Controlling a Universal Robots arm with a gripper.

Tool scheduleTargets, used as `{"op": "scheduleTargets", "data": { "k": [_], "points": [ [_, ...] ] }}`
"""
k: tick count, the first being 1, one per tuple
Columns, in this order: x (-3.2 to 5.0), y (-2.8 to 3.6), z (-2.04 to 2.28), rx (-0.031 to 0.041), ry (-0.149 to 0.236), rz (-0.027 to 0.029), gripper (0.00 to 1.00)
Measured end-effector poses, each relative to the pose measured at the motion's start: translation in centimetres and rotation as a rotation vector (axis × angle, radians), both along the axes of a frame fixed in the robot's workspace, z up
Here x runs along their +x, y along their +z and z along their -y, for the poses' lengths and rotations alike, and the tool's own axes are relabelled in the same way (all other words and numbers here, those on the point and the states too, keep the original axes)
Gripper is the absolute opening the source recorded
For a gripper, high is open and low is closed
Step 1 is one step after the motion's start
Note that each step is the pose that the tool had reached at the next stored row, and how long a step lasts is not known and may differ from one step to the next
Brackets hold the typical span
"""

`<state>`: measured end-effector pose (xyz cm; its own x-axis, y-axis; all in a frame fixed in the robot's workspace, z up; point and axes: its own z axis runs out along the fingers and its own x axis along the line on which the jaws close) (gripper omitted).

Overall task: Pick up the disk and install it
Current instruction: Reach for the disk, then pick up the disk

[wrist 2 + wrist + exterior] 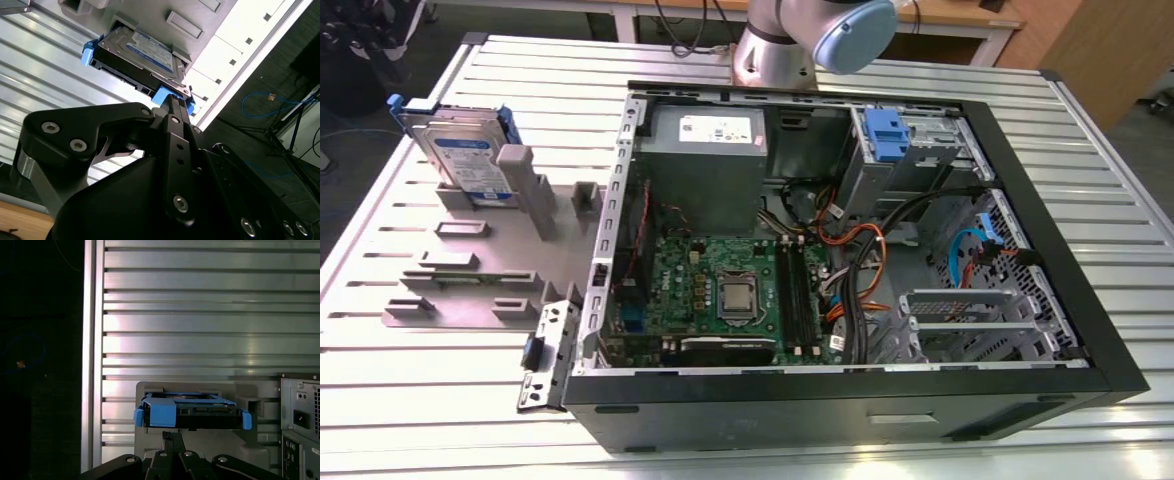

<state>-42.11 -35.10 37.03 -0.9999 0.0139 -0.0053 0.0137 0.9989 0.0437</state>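
The disk (459, 157) is a silver drive with a white-and-blue label and blue rails. It stands on edge in a grey holder (527, 200) on the table, at the exterior view's left. Both wrist views look down on the disk (145, 52) (192, 411) from some way off, still seated in that holder. My gripper (173, 436) (172, 100) hangs apart from the disk, roughly in line with its blue end tab (162, 415). Its black fingers are shut together with nothing between them.
An open computer case (854, 250) lies right of the holder, with a motherboard, a grey power supply (707, 150), cables and a metal drive bay carrying a blue bracket (887, 135). The ribbed metal table (494, 400) ends at an edge (89, 355) close beside the holder.
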Motion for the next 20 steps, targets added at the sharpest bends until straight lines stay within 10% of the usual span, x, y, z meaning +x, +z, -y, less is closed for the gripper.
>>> {"op": "scheduleTargets", "data": {
  "k": [13,20],
  "points": [
    [-0.08,0.0,0.0,0.0,0.003,0.0001,0.11],
    [-0.08,-0.01,0.0,0.0,0.066,0.0001,0.11]
  ]
}}
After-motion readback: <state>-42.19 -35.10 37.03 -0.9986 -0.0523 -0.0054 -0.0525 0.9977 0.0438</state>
